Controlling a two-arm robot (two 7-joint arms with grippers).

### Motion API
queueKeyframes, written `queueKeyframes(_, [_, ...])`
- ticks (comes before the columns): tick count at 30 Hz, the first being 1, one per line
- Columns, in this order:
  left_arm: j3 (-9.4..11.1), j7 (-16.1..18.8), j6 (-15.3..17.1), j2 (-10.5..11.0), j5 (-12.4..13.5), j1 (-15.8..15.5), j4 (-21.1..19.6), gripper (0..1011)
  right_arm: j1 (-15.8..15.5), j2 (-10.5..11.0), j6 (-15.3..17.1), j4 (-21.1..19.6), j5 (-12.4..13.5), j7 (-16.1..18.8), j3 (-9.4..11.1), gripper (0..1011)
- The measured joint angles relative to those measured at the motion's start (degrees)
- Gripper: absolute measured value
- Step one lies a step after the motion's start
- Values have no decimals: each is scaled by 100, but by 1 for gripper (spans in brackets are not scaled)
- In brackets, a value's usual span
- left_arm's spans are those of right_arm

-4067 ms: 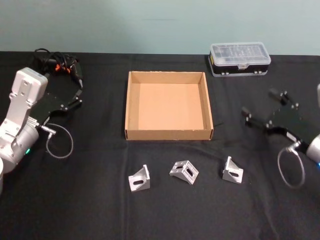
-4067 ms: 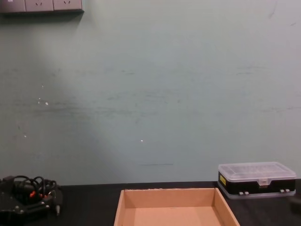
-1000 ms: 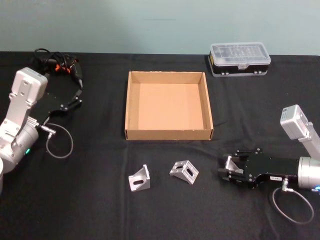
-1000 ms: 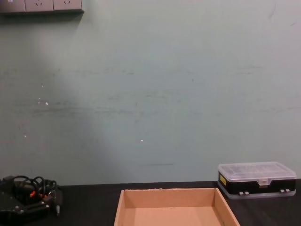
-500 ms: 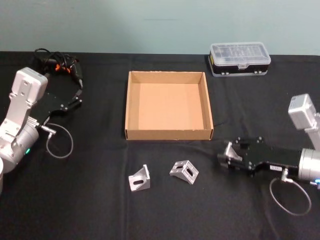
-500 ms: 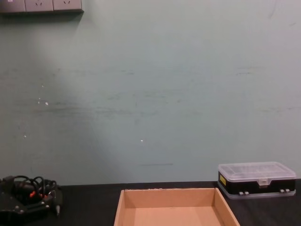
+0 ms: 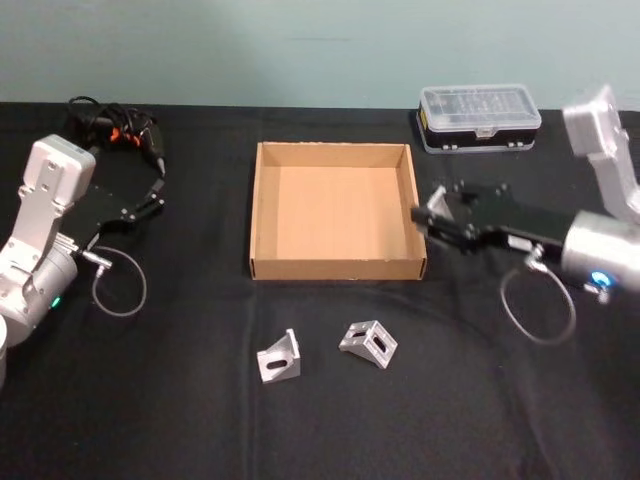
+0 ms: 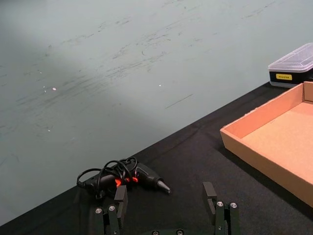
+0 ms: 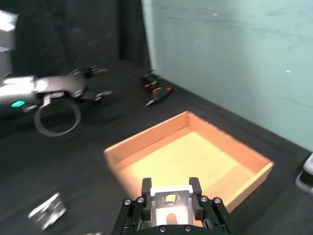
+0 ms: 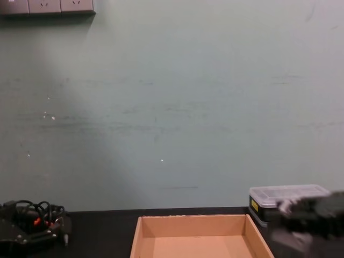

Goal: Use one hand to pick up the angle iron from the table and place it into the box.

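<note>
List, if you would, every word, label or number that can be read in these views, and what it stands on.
No text reads clearly anywhere.
Yellow label on the black plastic case: print too small to read.
Right pincer, shut on the angle iron at the box's right wall: no legible marking.
Left pincer, parked open at the table's left: no marking.

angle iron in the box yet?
No. The right gripper holds the angle iron at the box's right wall, not inside it.
</note>
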Motion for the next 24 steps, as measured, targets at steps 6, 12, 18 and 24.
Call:
queueKeyframes(6, [0, 0, 0, 0, 0, 0, 0, 1000, 678, -574, 440, 434, -216, -423, -209, 456])
queueKeyframes(12, [0, 0, 0, 0, 0, 0, 0, 1000, 1229, -1166, 724, 988, -385, -660, -421, 456])
queueKeyframes(18, [0, 0, 0, 0, 0, 0, 0, 1000, 1536, -1587, 933, 1438, -508, -812, -561, 456])
queueKeyframes(24, [0, 0, 0, 0, 0, 0, 0, 1000, 1755, -2070, 1294, 2012, -660, -1197, -628, 457])
